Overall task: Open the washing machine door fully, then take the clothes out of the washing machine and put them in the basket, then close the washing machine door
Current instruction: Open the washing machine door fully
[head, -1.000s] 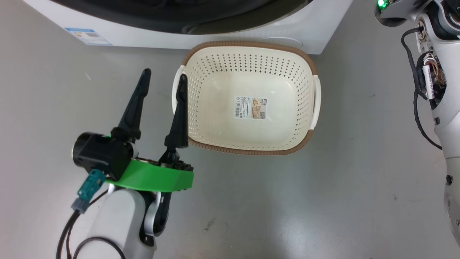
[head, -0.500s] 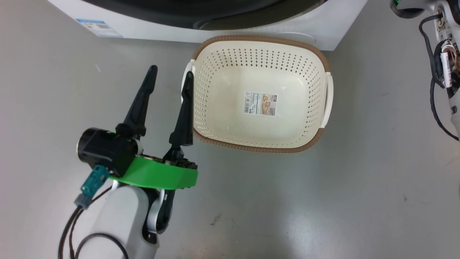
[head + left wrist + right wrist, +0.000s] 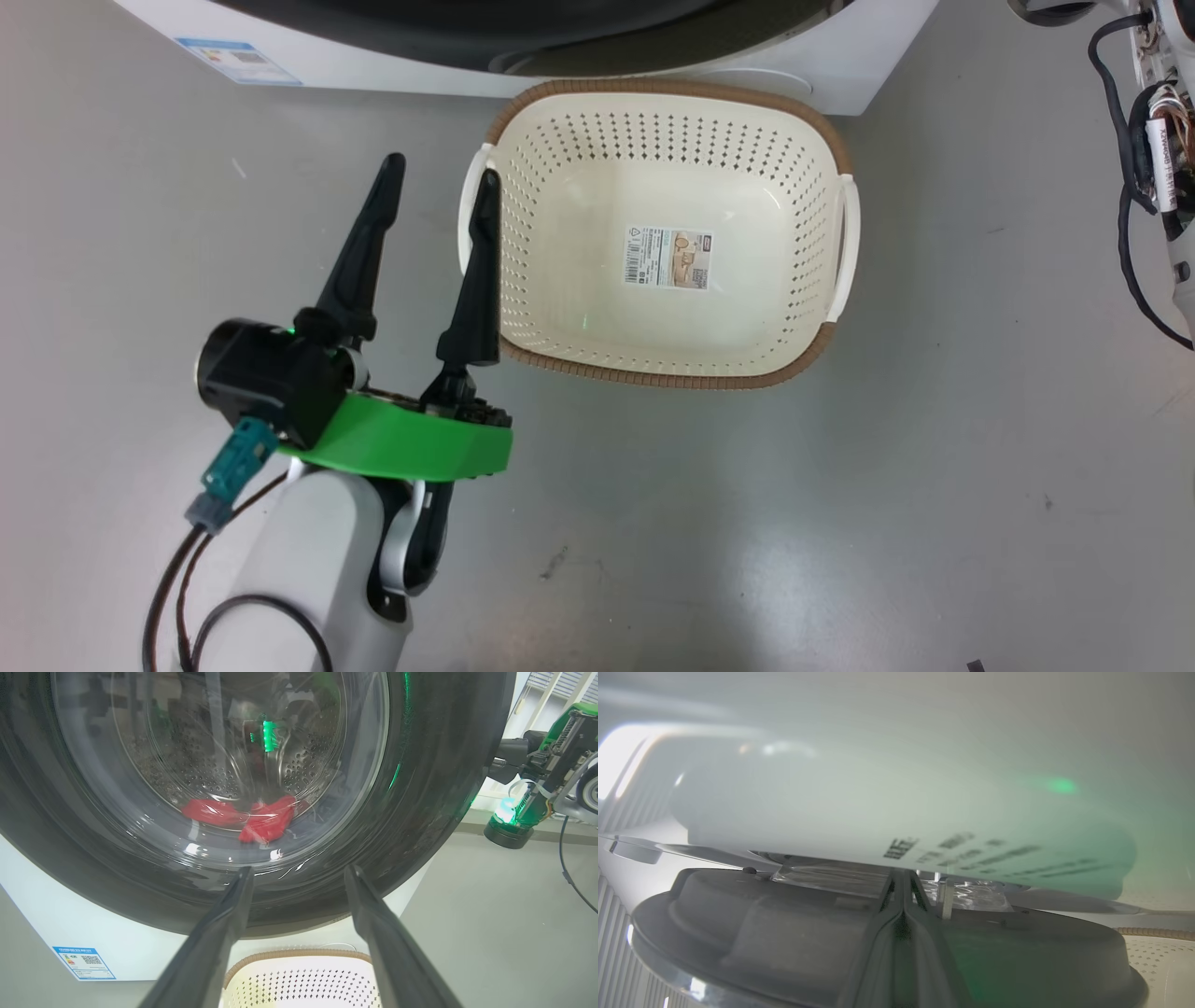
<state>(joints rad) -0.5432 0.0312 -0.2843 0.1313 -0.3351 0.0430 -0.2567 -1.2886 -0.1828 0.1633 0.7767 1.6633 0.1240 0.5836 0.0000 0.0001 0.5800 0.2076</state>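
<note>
The washing machine door (image 3: 434, 812), with its black rim and clear bowl window, stands in front of the steel drum. Red clothes (image 3: 261, 821) lie in the drum bottom behind the glass. My left gripper (image 3: 299, 872) is open and holds nothing; it points at the door's lower rim. In the head view it (image 3: 439, 173) hangs beside the left handle of the cream basket (image 3: 653, 89), which stands with nothing in it against the washing machine (image 3: 868, 56). My right gripper (image 3: 903, 879) is shut, its tips in the narrow gap between the grey door edge and the white front.
A blue sticker (image 3: 84, 961) marks the machine's lower left front. My right arm's wrist (image 3: 551, 751) reaches in at the door's right edge, and its cabled forearm (image 3: 1158, 140) shows at the right of the head view. Grey floor (image 3: 747, 523) surrounds the basket.
The head camera has shifted a little, so the whole picture slid. The left gripper keeps its place beside the basket.
</note>
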